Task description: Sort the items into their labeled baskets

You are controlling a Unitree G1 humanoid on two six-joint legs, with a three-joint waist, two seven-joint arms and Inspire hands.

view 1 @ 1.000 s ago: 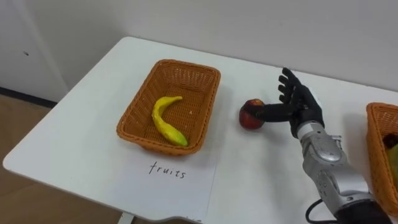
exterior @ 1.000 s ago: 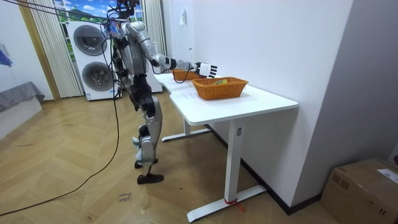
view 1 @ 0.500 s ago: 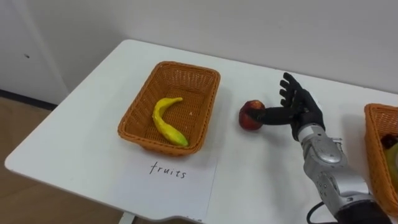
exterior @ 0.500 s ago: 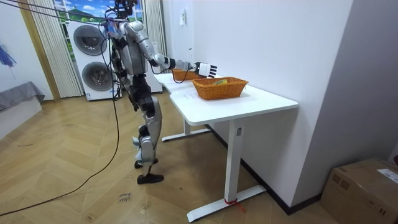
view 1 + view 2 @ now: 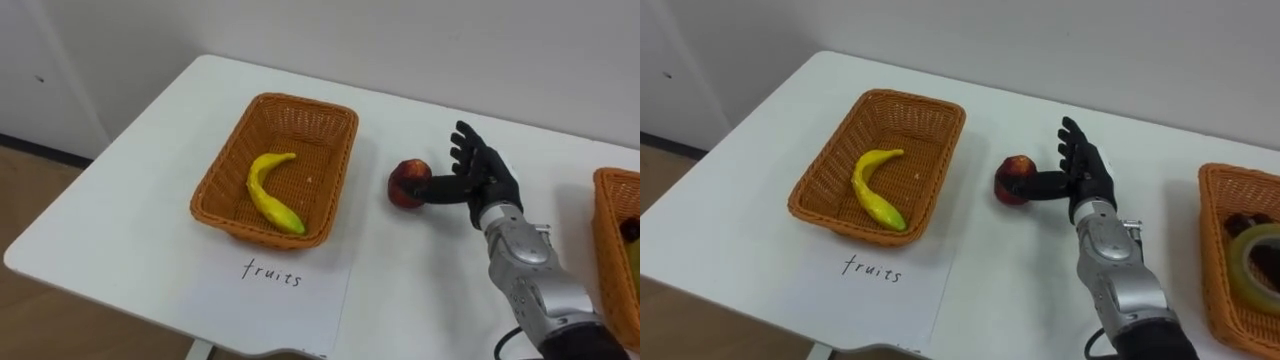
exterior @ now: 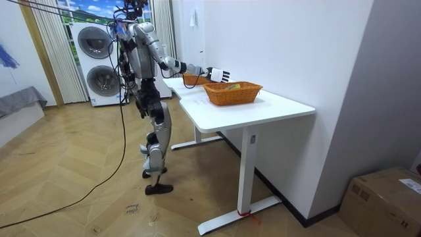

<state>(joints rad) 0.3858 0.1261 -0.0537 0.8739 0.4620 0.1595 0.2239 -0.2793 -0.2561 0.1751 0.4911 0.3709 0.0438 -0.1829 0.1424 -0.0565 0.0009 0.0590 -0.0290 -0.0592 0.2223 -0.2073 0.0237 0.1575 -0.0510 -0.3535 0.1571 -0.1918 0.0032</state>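
Observation:
A red apple (image 5: 408, 184) lies on the white table (image 5: 150, 170) between two wicker baskets. My right hand (image 5: 482, 177) is just to its right, fingers straight and spread, thumb touching the apple's side. The left basket (image 5: 280, 170), marked "fruits" on a paper sheet (image 5: 270, 272), holds a yellow banana (image 5: 270, 192). The right basket (image 5: 1230, 250) holds a roll of tape (image 5: 1252, 250) and a dark item. In the room view I stand at the table's long side with my right hand (image 6: 217, 72) stretched out over it.
A white wall runs along the table's far edge. The table's near edge is close under the fruits sheet, with wooden floor (image 5: 30, 190) to the left. In the room view stacked washing machines (image 6: 99, 62) stand behind me and a cardboard box (image 6: 381, 197) at the lower right.
The view has shifted slightly. My right hand and the apple keep nearly the same positions, thumb still against the apple.

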